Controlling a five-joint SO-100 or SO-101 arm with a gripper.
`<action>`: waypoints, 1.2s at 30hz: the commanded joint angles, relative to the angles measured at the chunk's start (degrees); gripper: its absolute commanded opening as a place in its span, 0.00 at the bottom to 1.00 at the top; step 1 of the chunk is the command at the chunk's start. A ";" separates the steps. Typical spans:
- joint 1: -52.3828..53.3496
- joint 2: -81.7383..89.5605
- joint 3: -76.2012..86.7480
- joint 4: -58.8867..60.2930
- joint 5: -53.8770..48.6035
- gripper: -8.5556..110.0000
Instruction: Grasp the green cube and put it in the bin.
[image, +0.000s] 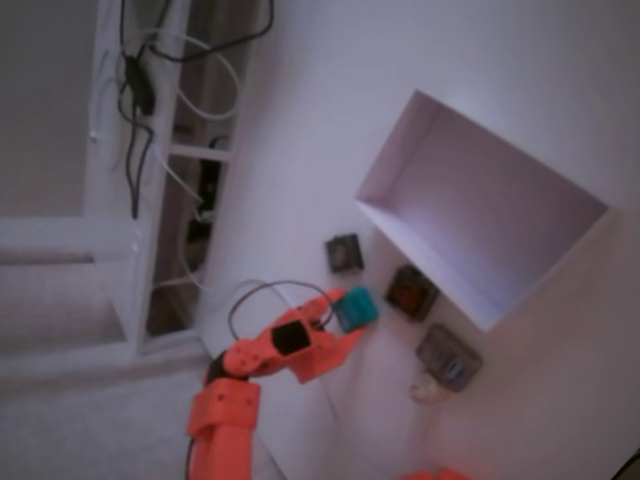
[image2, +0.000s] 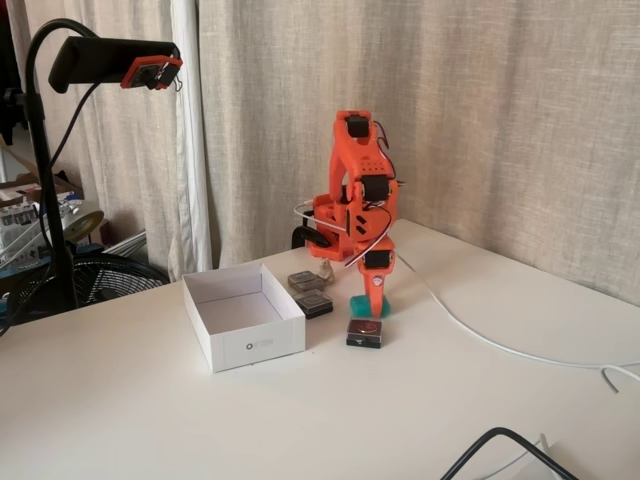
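Note:
The green cube (image: 357, 307) (image2: 360, 305) rests on the white table, just right of two of the three dark blocks in the side-on fixed view. My orange gripper (image: 347, 318) (image2: 372, 300) points down onto it, its jaws spread with one finger on each side of the cube. Both fingers touch the cube. The bin (image: 500, 300) (image2: 250, 345), a shallow white open box, stands empty beside the dark blocks, about a hand's width from the cube.
Three dark squarish blocks (image: 344, 253) (image: 411, 291) (image: 449, 357) lie around the cube, also seen as (image2: 306, 281) (image2: 316, 303) (image2: 364, 333). A white cable (image2: 470, 335) trails across the table. A camera stand (image2: 45, 180) rises at the left.

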 joint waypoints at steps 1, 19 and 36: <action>0.79 1.76 -2.02 -0.44 -0.35 0.00; 3.34 12.57 -22.76 10.55 -0.70 0.00; 38.41 -0.18 -29.44 -8.53 -17.40 0.01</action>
